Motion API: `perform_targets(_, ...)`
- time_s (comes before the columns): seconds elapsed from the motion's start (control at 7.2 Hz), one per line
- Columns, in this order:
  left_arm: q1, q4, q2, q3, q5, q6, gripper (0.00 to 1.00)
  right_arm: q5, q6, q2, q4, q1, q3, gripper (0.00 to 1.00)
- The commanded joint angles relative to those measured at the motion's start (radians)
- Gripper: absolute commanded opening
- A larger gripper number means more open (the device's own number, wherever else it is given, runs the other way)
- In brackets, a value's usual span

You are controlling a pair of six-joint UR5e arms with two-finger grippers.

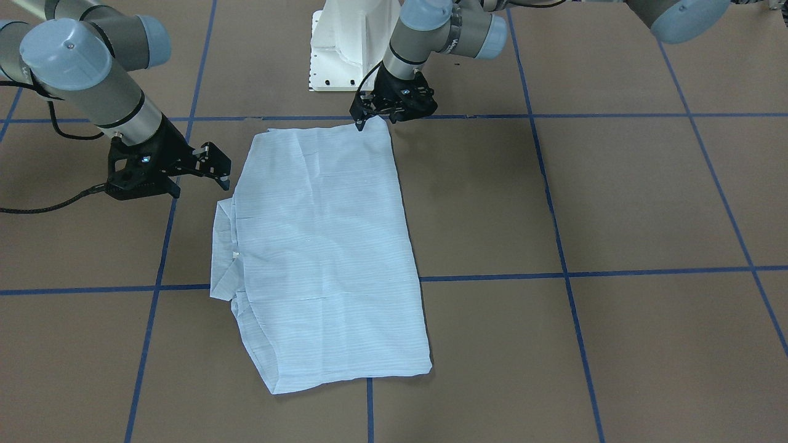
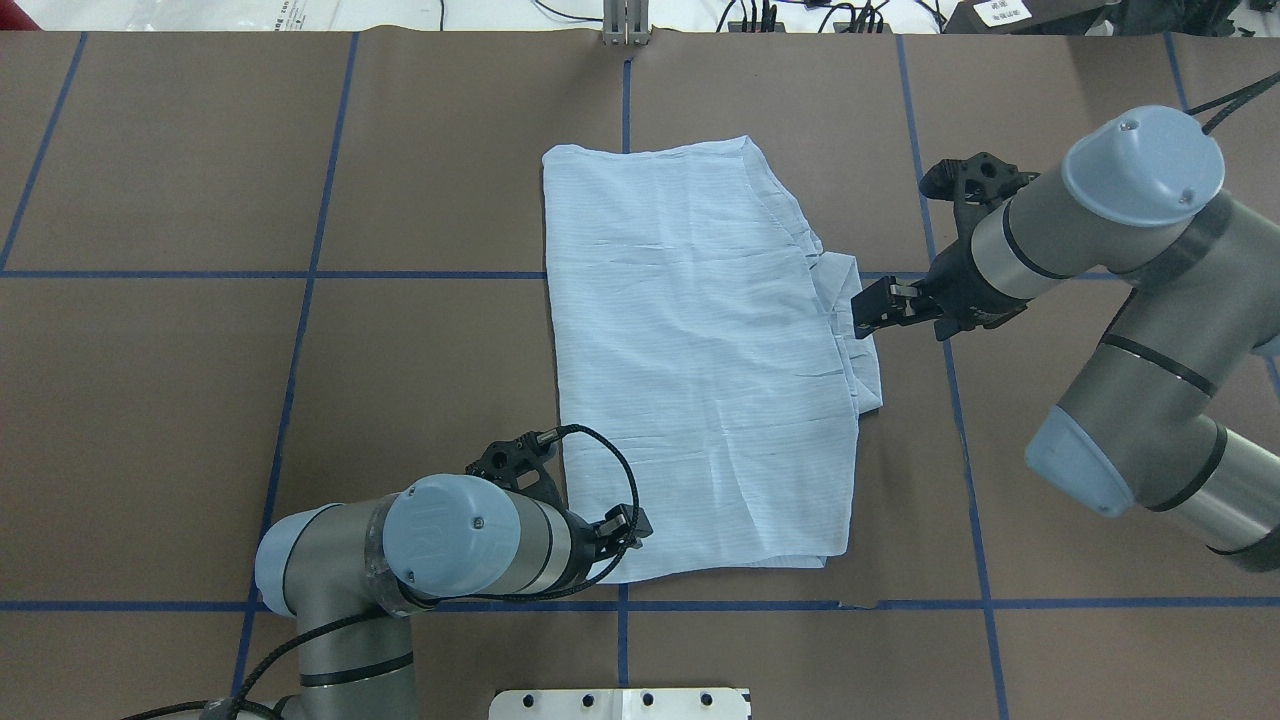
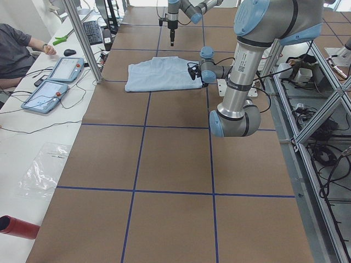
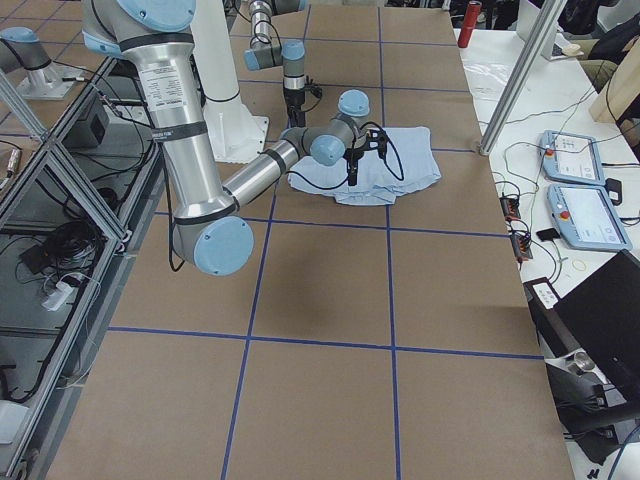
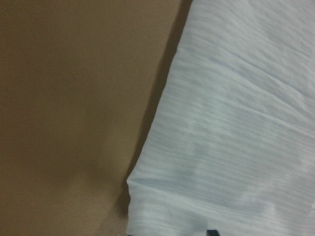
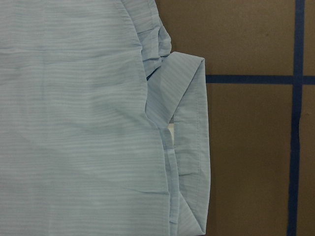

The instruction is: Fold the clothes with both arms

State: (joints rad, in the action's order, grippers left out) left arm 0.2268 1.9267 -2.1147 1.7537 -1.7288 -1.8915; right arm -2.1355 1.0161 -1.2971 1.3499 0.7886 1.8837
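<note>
- exterior front-facing: the shirt [image 1: 326,246] lies flat on the table [image 1: 615,215] as a long folded rectangle. its long axis runs from the robot's base outward. the left gripper [image 1: 375,120] is down at the corner nearest the base, one fingertip touching the cloth. i cannot tell whether it has pinched. the right gripper [image 1: 221,167] hovers just beside the long edge, jaws apart, empty.
- overhead exterior: the left gripper [image 2: 628,525] sits at the near left corner, wrist low and pointing across the hem. the right gripper [image 2: 872,305] faces a loose flap [image 2: 862,340] jutting from the right edge at about mid-length. each arm is nearer its own side. a lengthwise fold would likely want the right one at the near right corner instead.
- exterior left: the shirt [image 3: 159,76] is well up the table. the near arm bends down to its near edge, and the far arm hangs upright beyond it.
- exterior right: the near arm hovers well above the shirt's edge. finger detail is too small to judge.
- left wrist-mounted: the shirt's [image 5: 236,123] corner fills the lower right, bare table to its left.
- right wrist-mounted: the flap [image 6: 194,147] lies doubled alongside the shirt [image 6: 74,123], with no fingers showing.
</note>
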Motion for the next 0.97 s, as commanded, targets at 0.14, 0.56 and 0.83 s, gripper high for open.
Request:
perform_targets(0.14, -0.003, 0.0, -0.008, -0.009, -0.002, -0.001, 0.99, 0.0, 0.002, 0.002, 0.0, 0.0, 0.0, 1.0)
perform_targets(0.56, -0.004, 0.002, -0.021, -0.033, 0.0, -0.011, 0.88, 0.002, 0.002, 0.002, 0.0, 0.0, 0.002, 1.0)
perform_targets(0.83, -0.003, 0.002, -0.021, -0.033, -0.002, -0.014, 0.54, 0.0, 0.001, 0.001, 0.0, 0.0, 0.0, 1.0)
